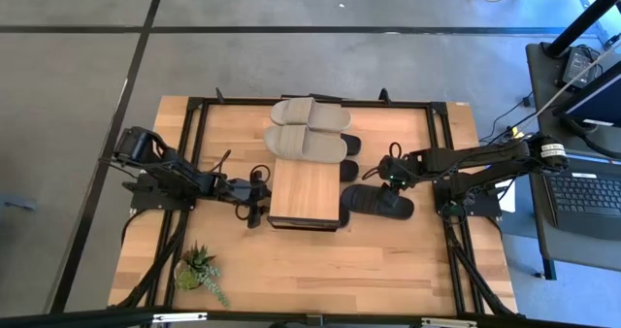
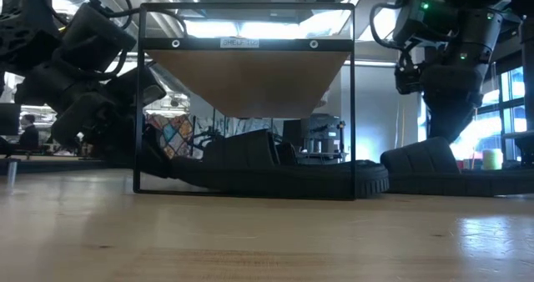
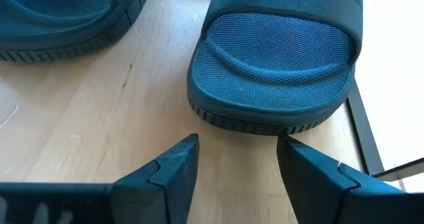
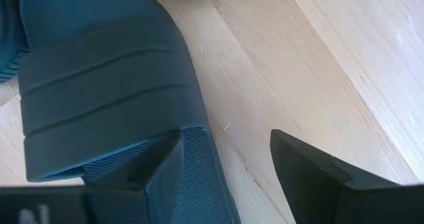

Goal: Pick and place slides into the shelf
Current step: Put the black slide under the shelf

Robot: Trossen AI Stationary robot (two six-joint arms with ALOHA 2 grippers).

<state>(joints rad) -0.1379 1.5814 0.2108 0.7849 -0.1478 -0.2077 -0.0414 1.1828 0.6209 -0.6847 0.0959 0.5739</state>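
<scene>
high: straight down | low: tabletop level, across | wrists: close on black slides (image 3: pixel 271 58) | shared: shelf (image 1: pixel 307 189)

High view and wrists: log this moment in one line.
left gripper: open, facing black slide | right gripper: open, one finger over black slide | shelf: two beige slides on top of it

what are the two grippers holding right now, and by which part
Nothing. The left gripper is open just short of a black slide's end; the right gripper is open, one finger over another black slide.
</scene>
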